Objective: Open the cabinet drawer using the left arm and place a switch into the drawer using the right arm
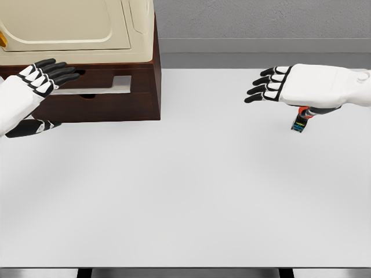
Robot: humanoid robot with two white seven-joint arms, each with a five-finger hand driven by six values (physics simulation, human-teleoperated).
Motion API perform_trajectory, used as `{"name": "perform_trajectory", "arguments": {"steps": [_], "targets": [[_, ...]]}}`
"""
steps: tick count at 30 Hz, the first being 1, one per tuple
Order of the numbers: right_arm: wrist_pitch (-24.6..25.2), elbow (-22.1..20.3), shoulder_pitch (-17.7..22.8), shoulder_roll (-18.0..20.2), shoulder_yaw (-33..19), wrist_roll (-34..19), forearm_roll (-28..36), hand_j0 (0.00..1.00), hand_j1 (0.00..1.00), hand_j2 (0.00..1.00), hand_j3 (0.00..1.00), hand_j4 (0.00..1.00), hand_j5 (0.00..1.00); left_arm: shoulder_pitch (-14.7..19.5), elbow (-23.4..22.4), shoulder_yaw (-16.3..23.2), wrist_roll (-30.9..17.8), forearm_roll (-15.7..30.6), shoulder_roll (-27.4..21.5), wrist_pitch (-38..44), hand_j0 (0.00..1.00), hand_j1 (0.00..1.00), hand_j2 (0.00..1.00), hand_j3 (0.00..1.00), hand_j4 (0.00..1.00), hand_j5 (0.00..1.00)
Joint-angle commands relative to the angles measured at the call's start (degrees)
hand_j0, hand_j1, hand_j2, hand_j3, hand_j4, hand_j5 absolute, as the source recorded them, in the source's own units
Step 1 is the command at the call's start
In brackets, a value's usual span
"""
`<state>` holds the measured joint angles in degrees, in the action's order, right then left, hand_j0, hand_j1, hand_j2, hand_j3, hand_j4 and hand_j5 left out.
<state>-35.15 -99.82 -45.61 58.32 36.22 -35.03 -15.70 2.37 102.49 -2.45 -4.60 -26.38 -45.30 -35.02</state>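
While the left hand (36, 81) hovers at the upper left of the frame w/ fingers (58, 70) spread and holding nothing, its tips reach the front of the dark wood cabinet (124, 103), right by the drawer (98, 85) slot. Cream appliance (75, 29) sits on top of the cabinet. Right hand (290, 84) is at the upper right, fingers apart, empty. Switch (301, 120) lies on the white surface (185, 197) just below that hand, partly hidden by it, well apart from the cabinet
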Motion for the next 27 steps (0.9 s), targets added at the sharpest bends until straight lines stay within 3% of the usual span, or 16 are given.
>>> {"name": "perform_trajectory", "arguments": {"steps": [1,6,9,13,15,17,18,20,23,27], "targets": [[0.2,0.2,0.1,0.3,0.0,0.0,0.3,1.0,1.0,1.0,1.0,1.0,1.0,0.0,0.3,-0.1,0.0,-0.3,-0.1,0.0,1.0,1.0,1.0,1.0,1.0,1.0],[0.2,0.9,-0.2,0.4,-0.2,0.0,0.2,1.0,1.0,1.0,1.0,1.0,1.0,-0.8,0.4,0.3,-0.3,-0.5,0.7,0.0,1.0,1.0,1.0,1.0,1.0,1.0],[0.2,6.5,0.2,-0.1,-0.1,0.0,-0.3,1.0,1.0,1.0,1.0,1.0,1.0,0.9,0.6,2.4,-0.5,0.3,1.4,0.0,1.0,1.0,1.0,1.0,1.0,1.0],[0.2,10.2,-1.1,0.0,0.6,0.0,-0.4,1.0,1.0,1.0,1.0,1.0,1.0,9.2,0.6,9.8,-7.9,1.4,1.4,0.0,1.0,1.0,1.0,1.0,1.0,1.0],[0.2,12.3,-5.4,0.3,4.7,0.0,-0.4,1.0,1.0,1.0,1.0,1.0,1.0,12.5,0.6,14.0,-9.3,1.6,1.3,0.0,1.0,1.0,1.0,1.0,1.0,1.0],[0.2,12.0,-6.1,2.9,6.8,0.0,-0.4,1.0,1.0,1.0,1.0,1.0,1.0,15.2,0.3,18.1,-12.0,1.7,1.2,0.0,1.0,1.0,1.0,1.0,1.0,1.0],[0.2,12.1,-6.7,3.0,11.0,0.0,-0.5,1.0,1.0,1.0,1.0,1.0,1.0,16.3,0.3,19.5,-12.8,1.6,1.2,0.0,1.0,1.0,1.0,1.0,1.0,1.0],[0.2,12.2,-8.4,2.5,14.8,0.0,-0.2,1.0,1.0,1.0,1.0,1.0,1.0,16.9,-0.6,20.3,-13.2,1.7,1.3,0.0,1.0,1.0,1.0,1.0,1.0,1.0],[0.2,12.5,-8.5,1.0,15.8,0.0,-0.2,1.0,1.0,1.0,1.0,1.0,1.0,16.9,-0.6,20.5,-16.5,5.1,1.2,0.0,1.0,1.0,1.0,1.0,1.0,1.0],[0.2,18.8,-10.2,-1.3,18.1,0.0,-0.3,1.0,1.0,1.0,1.0,1.0,1.0,17.0,-0.8,19.9,-19.1,8.5,0.9,0.0,1.0,1.0,1.0,1.0,1.0,1.0]]}}
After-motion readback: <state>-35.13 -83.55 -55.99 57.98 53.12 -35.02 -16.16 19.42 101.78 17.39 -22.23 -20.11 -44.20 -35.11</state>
